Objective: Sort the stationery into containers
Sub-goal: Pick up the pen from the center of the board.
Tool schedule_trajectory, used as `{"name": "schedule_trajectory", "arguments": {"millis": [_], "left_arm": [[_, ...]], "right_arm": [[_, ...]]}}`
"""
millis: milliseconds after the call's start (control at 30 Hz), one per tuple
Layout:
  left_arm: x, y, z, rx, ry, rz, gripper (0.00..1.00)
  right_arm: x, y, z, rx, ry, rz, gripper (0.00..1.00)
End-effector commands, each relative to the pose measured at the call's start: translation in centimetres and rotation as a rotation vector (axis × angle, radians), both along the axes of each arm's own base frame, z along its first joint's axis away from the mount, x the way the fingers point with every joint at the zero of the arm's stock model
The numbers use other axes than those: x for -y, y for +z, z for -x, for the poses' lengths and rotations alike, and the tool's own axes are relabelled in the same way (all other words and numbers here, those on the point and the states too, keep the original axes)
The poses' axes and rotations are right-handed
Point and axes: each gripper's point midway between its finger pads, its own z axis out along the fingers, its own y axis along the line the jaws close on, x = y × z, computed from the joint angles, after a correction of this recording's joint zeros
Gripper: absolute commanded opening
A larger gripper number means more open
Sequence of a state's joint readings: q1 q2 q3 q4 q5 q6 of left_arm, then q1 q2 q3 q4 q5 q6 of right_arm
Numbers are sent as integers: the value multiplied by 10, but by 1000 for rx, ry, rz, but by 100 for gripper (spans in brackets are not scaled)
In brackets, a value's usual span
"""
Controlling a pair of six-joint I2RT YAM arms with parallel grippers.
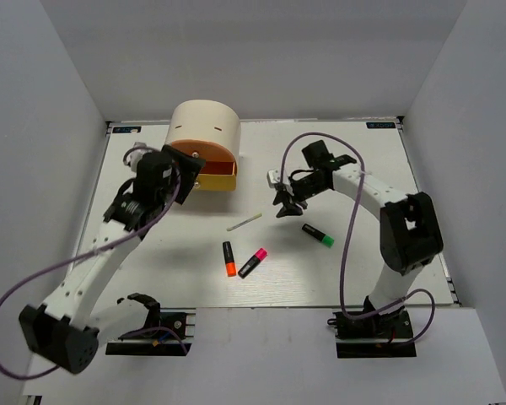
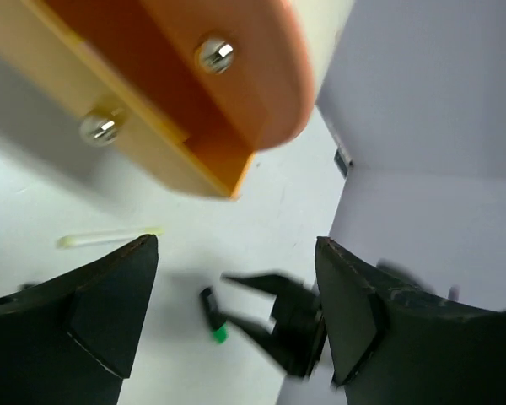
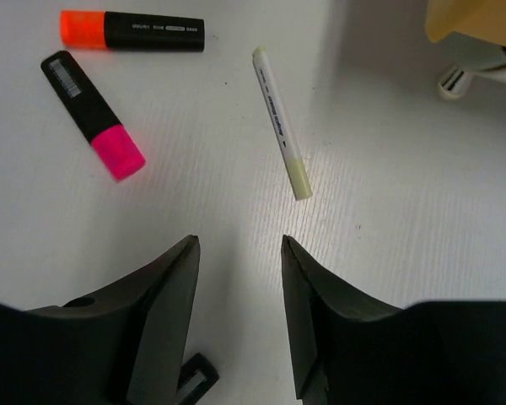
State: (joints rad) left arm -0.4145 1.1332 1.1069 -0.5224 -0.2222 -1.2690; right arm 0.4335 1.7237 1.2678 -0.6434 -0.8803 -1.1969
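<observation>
A: Okay, quick, what are the jaws doing?
B: Left jaws are spread wide with nothing between them. Right jaws are parted too, and empty.
A: Why's the left one parked there?
B: It hangs right at the fronts of the orange drawer (image 1: pixel 204 154) and yellow drawer (image 1: pixel 218 180) of the cream cabinet (image 1: pixel 205 122), just left of centre at the back of the worktop (image 1: pixel 363 169). Both knobs (image 2: pixel 215 55) show close in its wrist view, and neither is touched. My guess is it's on drawer duty. The yellow drawer looks to stick out nearer than the orange one.
A: And the right?
B: It hovers over mid-worktop, just right of the pale pen (image 3: pixel 280 118). The pen lies loose ahead of its fingertips, so I'd judge that's the next pick. The jaws would have to drop across the barrel.
A: Counts?
B: Three highlighters. The orange-capped highlighter (image 1: pixel 228 258) and pink-capped highlighter (image 1: pixel 252 262) sit just beside each other near centre, not touching. The green-capped highlighter (image 1: pixel 318 234) is off to the right on its own. Then one pen, two drawers, two knobs. No eraser pieces in view.
A: Anything sorted?
B: I can't see inside the drawers. All four items lie flat on the worktop, none touching the cabinet.
</observation>
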Motion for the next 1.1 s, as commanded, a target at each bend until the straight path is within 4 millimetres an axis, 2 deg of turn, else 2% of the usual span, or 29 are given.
{"name": "schedule_trajectory", "arguments": {"millis": [0, 33, 67, 100, 133, 167, 233, 267, 367, 500, 833, 1000, 1067], "left_arm": [[-17, -34, 52, -39, -114, -145, 86], [-19, -41, 62, -52, -125, -143, 87], [-23, -64, 76, -101, -145, -166, 87], [-26, -69, 83, -105, -146, -167, 89], [-28, -62, 92, -68, -152, -148, 89], [-32, -77, 100, -94, -154, -157, 90], [-37, -78, 113, -78, -148, -143, 90], [-39, -85, 116, -83, -144, -137, 90], [-43, -87, 126, -65, -143, -130, 91], [-46, -88, 132, -72, -143, -133, 91], [-44, -97, 132, -92, -152, -135, 91], [-42, -99, 132, -103, -160, -134, 91], [-43, -101, 134, -112, -161, -137, 91]], "right_arm": [[-21, 2, -5, 102, 128, 22, 50], [-26, -3, -9, 103, 142, 32, 50], [-30, -9, -6, 102, 165, 57, 50], [-32, -18, -6, 82, 172, 77, 50], [-38, -20, -9, 87, 183, 81, 50], [-41, -26, -9, 87, 190, 100, 50], [-47, -35, -13, 92, 190, 125, 50], [-50, -38, -13, 97, 190, 137, 50], [-56, -49, -15, 104, 192, 175, 50], [-61, -62, -19, 114, 179, 235, 50], [-69, -62, -37, 142, 141, 257, 50], [-68, -71, -39, 125, 148, 288, 47], [-61, -74, -42, 120, 148, 298, 46]]}}
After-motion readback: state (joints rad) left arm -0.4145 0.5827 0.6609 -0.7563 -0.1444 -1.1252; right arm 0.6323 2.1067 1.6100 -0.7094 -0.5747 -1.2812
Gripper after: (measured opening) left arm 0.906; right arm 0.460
